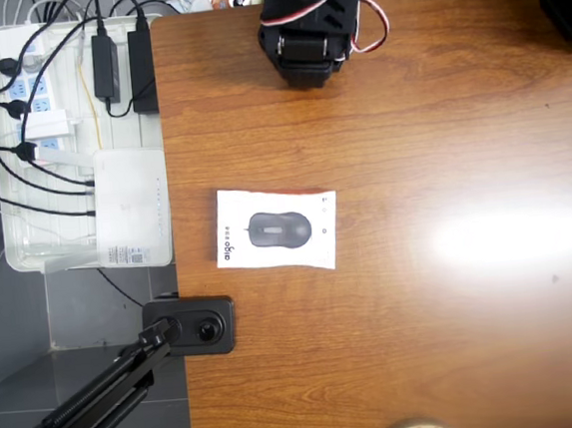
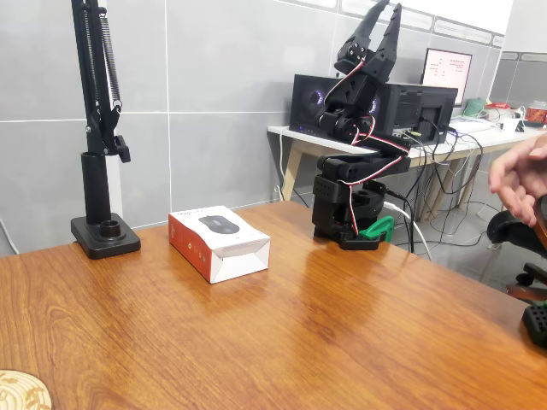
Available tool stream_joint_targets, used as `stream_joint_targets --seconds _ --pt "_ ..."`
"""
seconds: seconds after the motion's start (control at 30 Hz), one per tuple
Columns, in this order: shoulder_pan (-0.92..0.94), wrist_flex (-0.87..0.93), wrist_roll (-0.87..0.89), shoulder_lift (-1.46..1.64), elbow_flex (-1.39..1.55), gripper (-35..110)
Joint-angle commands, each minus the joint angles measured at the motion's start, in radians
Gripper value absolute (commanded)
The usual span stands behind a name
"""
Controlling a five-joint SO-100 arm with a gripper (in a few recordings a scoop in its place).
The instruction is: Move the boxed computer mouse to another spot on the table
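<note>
Nothing done yet, by my reading. My gripper [image 2: 382,19] is raised high above my base, fingers pointing up, jaws parted and empty. The boxed computer mouse [image 2: 219,243] lies flat on the table [image 2: 342,342], face up, well below and to the left of my gripper in the fixed view, untouched. Left to do: reach down, grasp the box, carry it, set it elsewhere on the wood.

Grey tiled wall [image 2: 214,77] behind the claw [image 2: 376,30]; white desk [image 2: 402,128] with monitor [image 2: 446,67] and cables just past it. Grey floor [image 1: 81,392] in overhead view. Bright overhead glare.
</note>
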Motion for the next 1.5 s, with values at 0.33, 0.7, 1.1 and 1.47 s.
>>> stream_joint_targets --seconds 0.33,0.7,1.1,1.47 --pt "-0.152 -0.003 -0.213 -0.008 -0.002 0" --pt "-0.153 -0.003 -0.058 -0.008 -0.002 0" --pt "-0.153 -0.003 -0.044 -0.008 -0.002 0" --pt "-0.153 -0.003 -0.043 -0.008 -0.002 0"
